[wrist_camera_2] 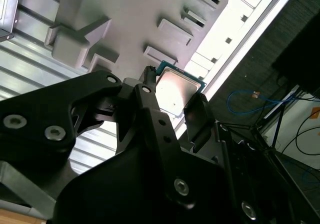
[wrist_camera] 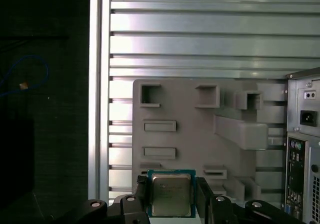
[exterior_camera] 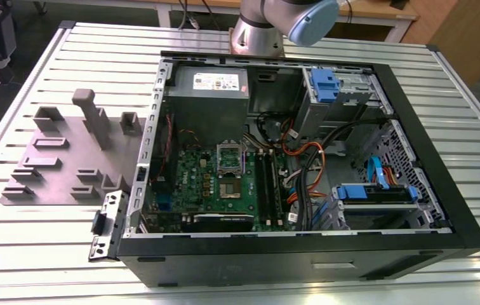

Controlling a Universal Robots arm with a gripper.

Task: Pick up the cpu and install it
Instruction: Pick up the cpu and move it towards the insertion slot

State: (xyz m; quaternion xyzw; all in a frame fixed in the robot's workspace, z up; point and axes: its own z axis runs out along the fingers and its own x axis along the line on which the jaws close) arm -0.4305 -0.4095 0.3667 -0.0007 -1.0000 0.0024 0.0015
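Black jaws tight on the cpu [wrist_camera: 171,194]

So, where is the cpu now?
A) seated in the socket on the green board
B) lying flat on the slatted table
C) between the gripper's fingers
C: in the first wrist view the cpu sits clamped between the two black fingers of the gripper.

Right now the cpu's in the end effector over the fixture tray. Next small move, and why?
Probably carry it sideways toward the open computer case, holding height. The cpu sits clamped in the end effector, clear above the grey fixture tray, while the green circuit board lies inside the case walls.
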